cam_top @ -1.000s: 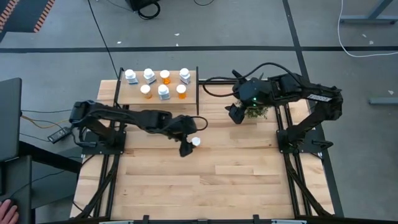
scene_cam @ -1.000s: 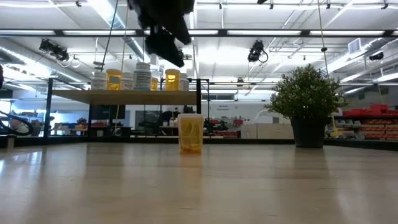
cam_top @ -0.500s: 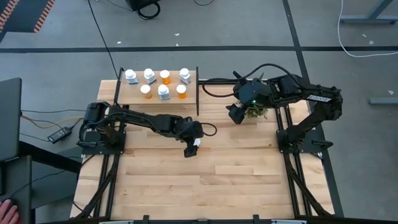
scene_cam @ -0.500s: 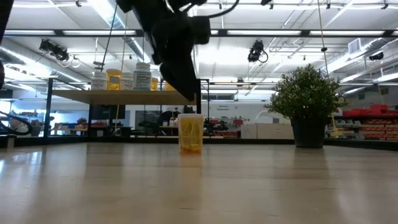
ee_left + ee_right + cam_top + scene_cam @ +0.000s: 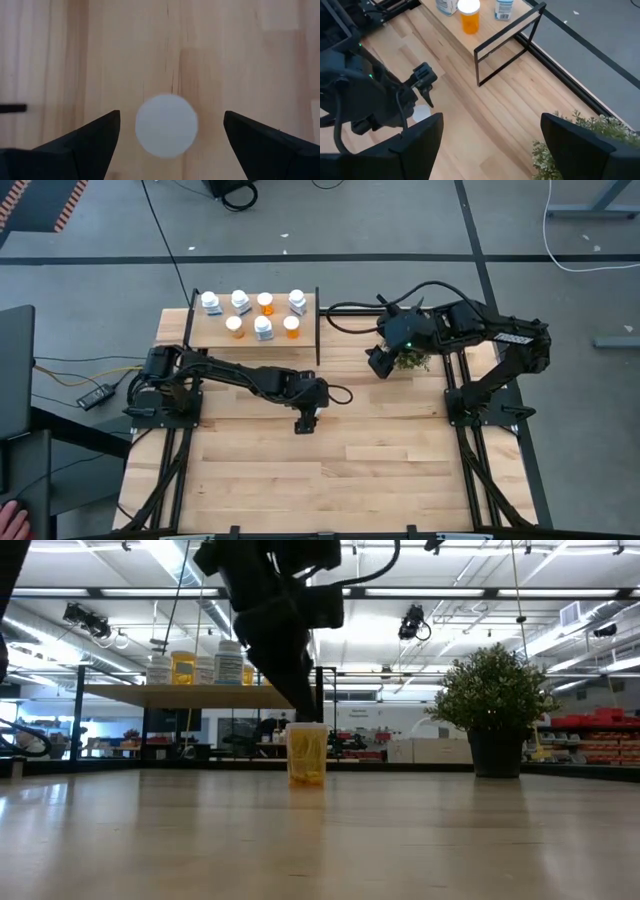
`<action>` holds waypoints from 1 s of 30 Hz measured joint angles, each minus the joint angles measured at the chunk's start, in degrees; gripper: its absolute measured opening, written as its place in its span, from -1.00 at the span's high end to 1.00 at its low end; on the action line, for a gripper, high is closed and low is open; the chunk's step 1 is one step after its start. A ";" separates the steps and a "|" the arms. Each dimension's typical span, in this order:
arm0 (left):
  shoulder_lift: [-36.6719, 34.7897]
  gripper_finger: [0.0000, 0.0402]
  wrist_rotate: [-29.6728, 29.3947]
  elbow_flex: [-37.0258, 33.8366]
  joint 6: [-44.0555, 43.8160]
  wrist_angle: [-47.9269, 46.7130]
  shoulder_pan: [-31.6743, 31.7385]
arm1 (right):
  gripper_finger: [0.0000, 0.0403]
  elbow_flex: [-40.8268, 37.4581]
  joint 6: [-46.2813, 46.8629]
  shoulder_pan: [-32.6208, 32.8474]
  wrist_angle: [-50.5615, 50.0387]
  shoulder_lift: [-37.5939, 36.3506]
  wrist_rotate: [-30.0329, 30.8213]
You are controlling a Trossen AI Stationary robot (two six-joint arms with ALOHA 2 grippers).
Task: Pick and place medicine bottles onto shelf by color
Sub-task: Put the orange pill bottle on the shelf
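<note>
An orange bottle with a white cap [image 5: 307, 754] stands upright on the tabletop near the table's middle. Its cap fills the middle of the left wrist view [image 5: 166, 126]. My left gripper [image 5: 307, 420] hangs over it, pointing down and open, with one finger on each side of the cap [image 5: 170, 137] and neither touching it. In the high view the gripper hides the bottle. The shelf [image 5: 300, 338] at the far left holds several orange and white bottles [image 5: 263, 327]. My right gripper [image 5: 378, 363] is open and empty beside the plant.
A small potted plant [image 5: 412, 360] stands at the far right, next to the right gripper. An open black frame stands at the shelf's right end. Bare wooden planks [image 5: 380, 470] stretch across the near half of the table.
My left gripper has moved toward the table's right edge until it is over the orange bottle, and it has come down toward the cap. The cap showed beside the gripper in the high view a second ago and is now covered. The bottle has stayed in place.
</note>
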 joint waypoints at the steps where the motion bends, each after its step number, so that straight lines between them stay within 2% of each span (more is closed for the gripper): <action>1: 0.44 -0.80 0.02 0.06 0.15 0.72 0.00 | -0.70 0.00 0.38 0.13 -0.11 0.00 0.08; 16: 3.87 -0.71 0.37 0.00 1.18 0.27 0.26 | -0.70 0.00 2.65 1.67 -1.56 0.00 1.76; 30: 3.74 -0.36 0.39 0.00 -0.53 1.31 0.26 | -0.70 0.00 2.77 1.70 -2.10 0.02 1.96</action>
